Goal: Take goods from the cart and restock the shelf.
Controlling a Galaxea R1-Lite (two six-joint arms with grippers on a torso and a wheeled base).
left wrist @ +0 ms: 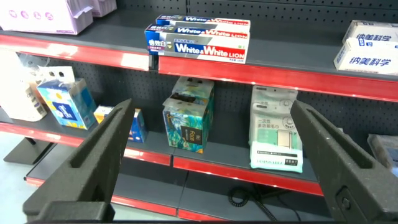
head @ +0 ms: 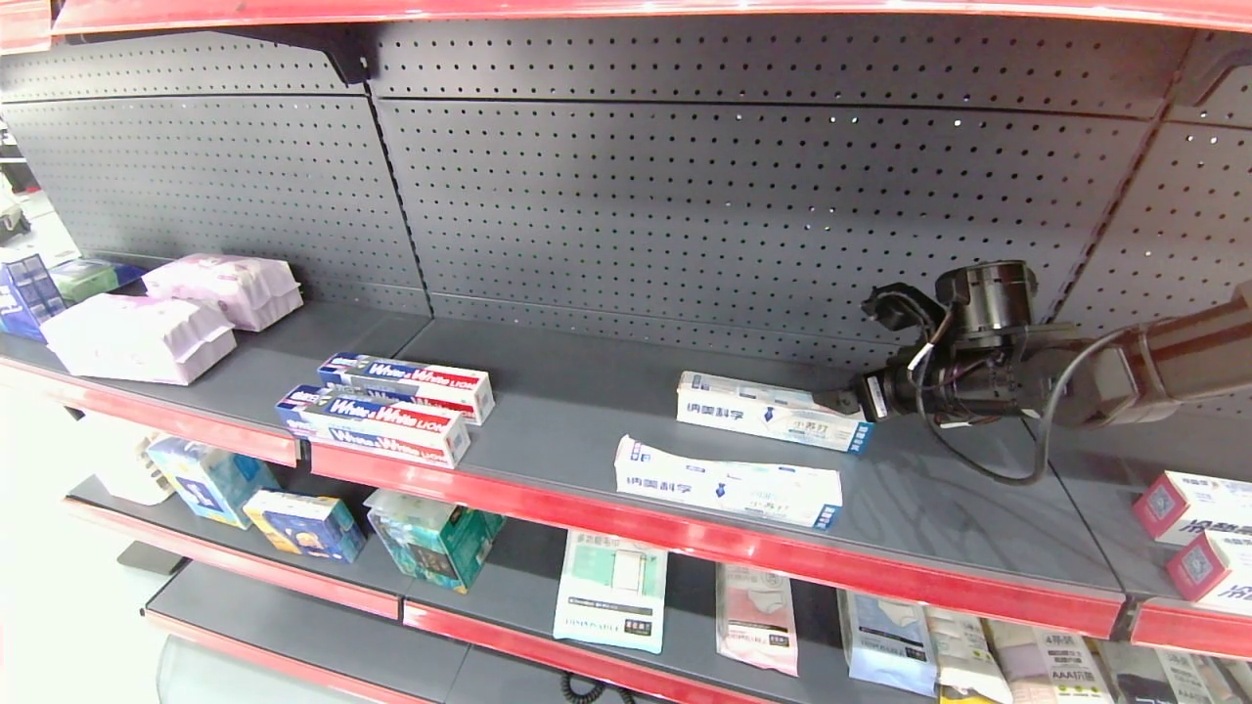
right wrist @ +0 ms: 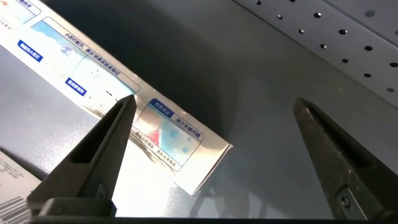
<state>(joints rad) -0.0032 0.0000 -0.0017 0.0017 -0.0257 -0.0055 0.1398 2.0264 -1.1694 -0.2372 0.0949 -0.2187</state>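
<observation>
1. The far white toothpaste box lies flat on the upper shelf, right of the middle and well back. A matching box lies nearer, along the red front lip. Two red-and-blue boxes lie further left.
2. I'd judge it a light cardboard carton. It looks stiff along its length but easy to dent, and its glossy printed faces could slide on the metal shelf.
3. The best hold looks to be across the narrow width, on the two long sides, a little in from the end. A light squeeze should do.
4. The right arm comes in from the right, low over the shelf, with its wrist slanting down and pointing left at the box's right end.
5. The right gripper is spread wide and holds nothing. The box's end corner lies just beside one finger, and I can't tell whether they touch.
6. The left gripper is also wide open and empty, facing the lower shelves.
</observation>
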